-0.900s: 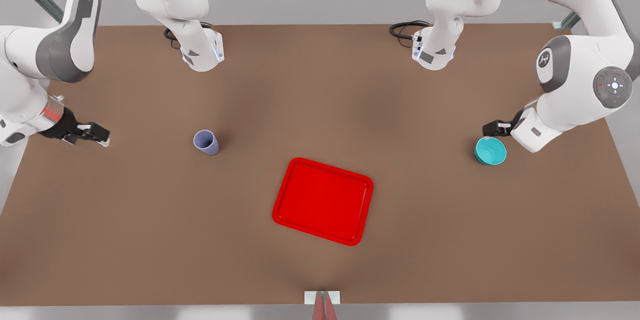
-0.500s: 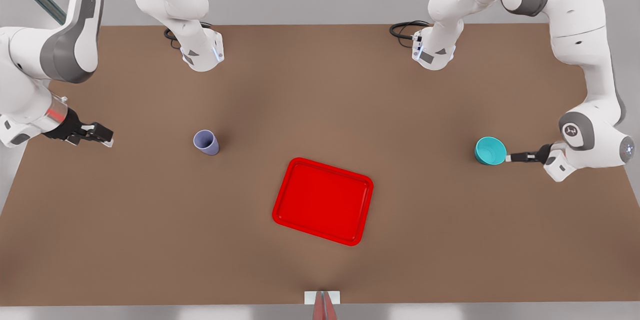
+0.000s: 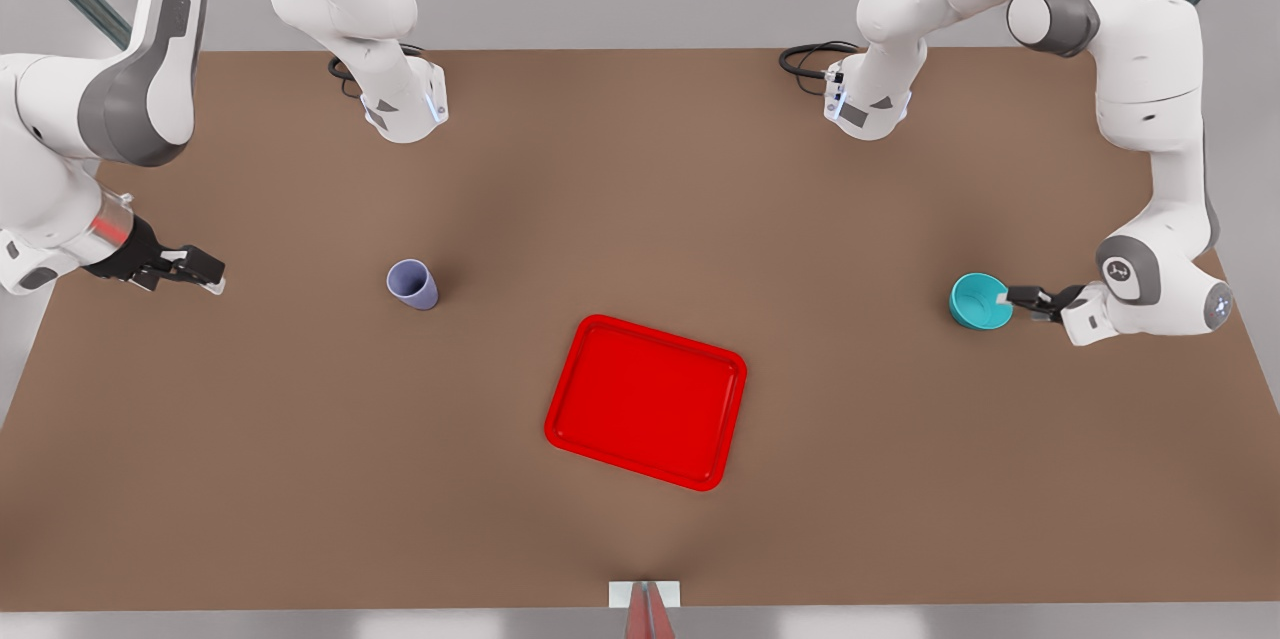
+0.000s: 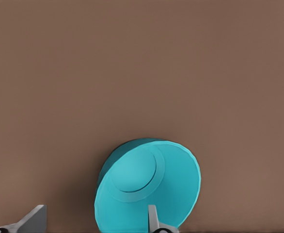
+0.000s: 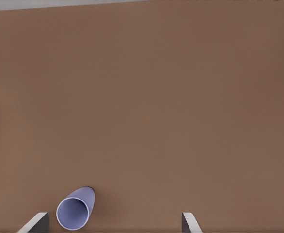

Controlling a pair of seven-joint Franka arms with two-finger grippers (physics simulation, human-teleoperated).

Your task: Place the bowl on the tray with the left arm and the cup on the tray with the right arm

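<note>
The left end effector sits at the bowl on the front view's right, fingers spread, one fingertip reaching inside over the rim and the other well outside the wall, so nothing is gripped yet. The bowl stands on the table, well apart from the red tray. The right end effector hangs open on the front view's left, its fingertips wide, with the lavender cup some way ahead of it. If the left fingers close off-centre on that thin rim, I reckon the bowl could tip or skid aside rather than lift cleanly. The cup, being narrow, might topple if nudged.
</note>
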